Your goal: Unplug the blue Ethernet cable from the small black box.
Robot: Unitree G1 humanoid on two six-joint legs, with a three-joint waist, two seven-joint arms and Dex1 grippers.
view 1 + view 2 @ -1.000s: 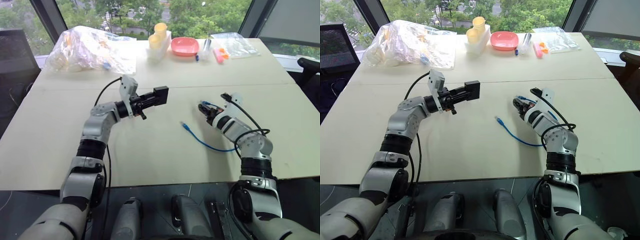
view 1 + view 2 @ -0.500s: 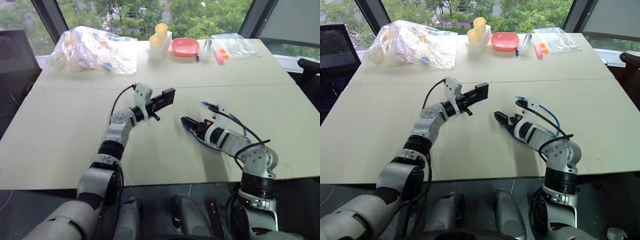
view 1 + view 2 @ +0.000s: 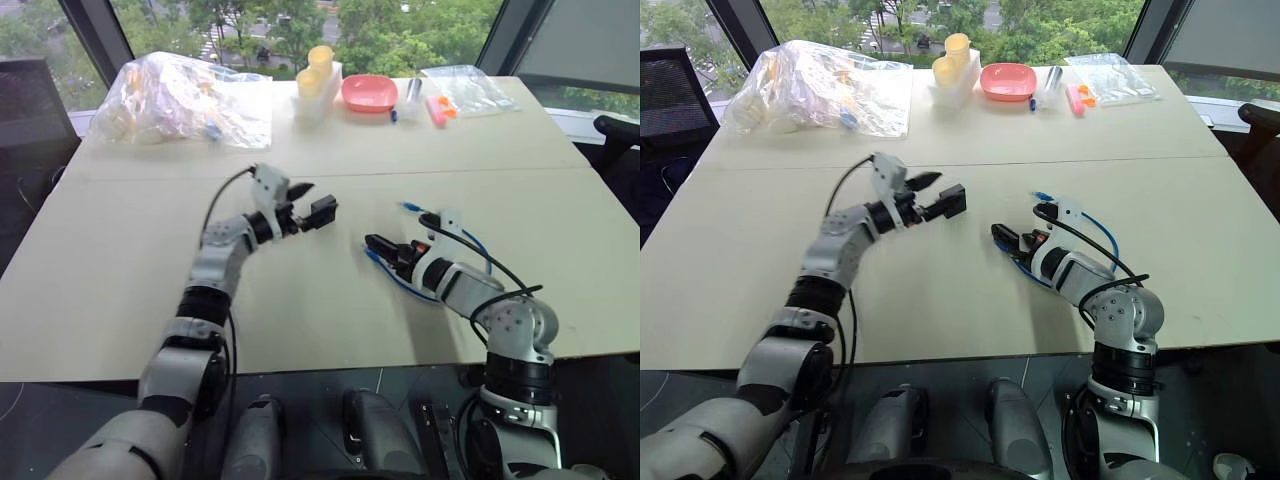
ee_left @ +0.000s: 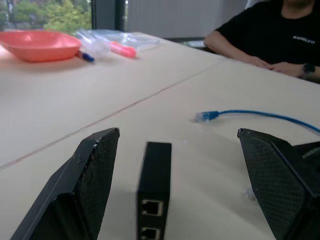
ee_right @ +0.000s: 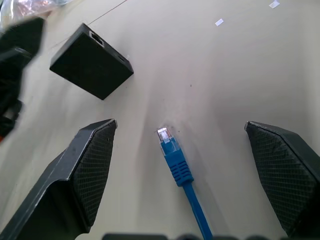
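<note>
Blue Ethernet cable (image 5: pixel 181 175) lies unplugged (clear plug bare) on the beige desk (image 3: pixel 300 300); small matte black box (image 4: pixel 153 187) sits free, unlabelled, between wide-open left jaws; right jaws gape, empty.

Before me a pale table (image 3: pixel 120 290); windows (image 3: pixel 400 25) beyond its far edge, green trees outside.

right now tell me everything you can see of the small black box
The small black box is a flat, matte black square block with two ports stacked in one narrow side, both empty. It stands between the wide-open fingers of the left tool; whether it rests on the beige table or is in mid-drop cannot be told. The blue Ethernet cable lies unplugged, apart from it.
</note>
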